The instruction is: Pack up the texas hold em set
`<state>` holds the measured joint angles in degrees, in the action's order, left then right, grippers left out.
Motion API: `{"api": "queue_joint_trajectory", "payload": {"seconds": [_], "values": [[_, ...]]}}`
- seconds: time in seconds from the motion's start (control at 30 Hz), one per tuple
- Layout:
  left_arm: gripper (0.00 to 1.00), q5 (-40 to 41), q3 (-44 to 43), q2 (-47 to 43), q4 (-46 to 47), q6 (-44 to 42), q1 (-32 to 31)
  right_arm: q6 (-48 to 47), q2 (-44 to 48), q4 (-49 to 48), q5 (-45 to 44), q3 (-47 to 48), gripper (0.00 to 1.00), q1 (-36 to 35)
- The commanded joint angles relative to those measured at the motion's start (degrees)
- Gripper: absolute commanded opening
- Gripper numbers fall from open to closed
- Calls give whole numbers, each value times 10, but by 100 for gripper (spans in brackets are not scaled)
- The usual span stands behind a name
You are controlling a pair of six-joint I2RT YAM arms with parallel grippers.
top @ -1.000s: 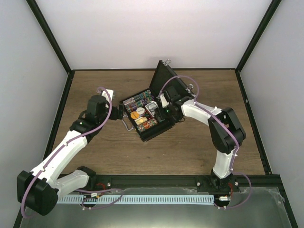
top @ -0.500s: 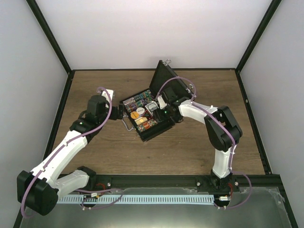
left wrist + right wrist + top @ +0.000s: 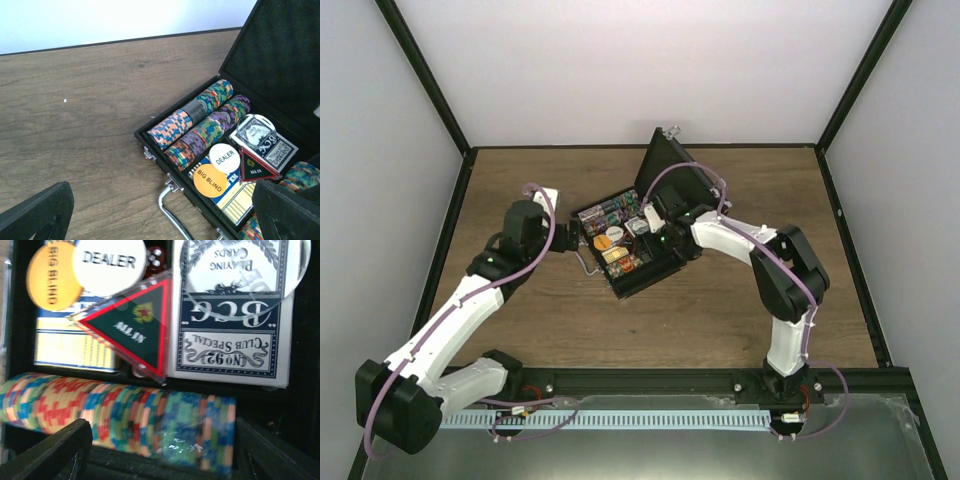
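The black case [image 3: 651, 280] lies open at the table's middle, its lid [image 3: 668, 172] standing upright. Inside are rows of multicoloured chips [image 3: 192, 120], an orange BIG BLIND button [image 3: 209, 181], a white DEALER button [image 3: 224, 157], a red-edged ALL IN triangle [image 3: 135, 325] and a blue-backed card deck [image 3: 230, 335]. My left gripper [image 3: 160, 222] is open beside the case's front wall, its fingers [image 3: 37, 215] wide and well above the silver handle [image 3: 170, 215]. My right gripper [image 3: 162, 455] is open low over a chip row [image 3: 125, 415] inside the case.
A clear round disc [image 3: 245, 270] lies on the card deck. Black frame rails [image 3: 440, 110] and white walls bound the wooden table [image 3: 530, 320]. The upright lid stands just behind my right wrist.
My right gripper has moved left and further in over the case's contents. The left arm and the case have not moved.
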<state>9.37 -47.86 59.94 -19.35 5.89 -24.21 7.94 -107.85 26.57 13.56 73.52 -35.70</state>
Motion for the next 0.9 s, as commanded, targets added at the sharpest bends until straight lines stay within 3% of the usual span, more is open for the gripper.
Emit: {"api": "queue_joint_trajectory", "payload": {"seconds": [0.0,0.2,0.27,0.37,0.6,0.73,0.87], "values": [[100,29,5,-20,5,8,1,-22,84,34,-62,56,83,-30],[100,48,9,-33,7,10,2,-19,219,12,-167,90,100,-22],[100,50,10,-34,7,11,1,9,243,22,-184,104,100,17],[100,46,10,-33,8,11,1,80,270,33,-182,101,100,131],[100,42,11,-36,7,11,1,193,285,7,-97,-4,100,343],[100,35,10,-33,8,11,1,187,247,-1,-82,-43,99,359],[100,33,9,-29,8,11,0,159,205,-16,-7,-66,94,357]]}}
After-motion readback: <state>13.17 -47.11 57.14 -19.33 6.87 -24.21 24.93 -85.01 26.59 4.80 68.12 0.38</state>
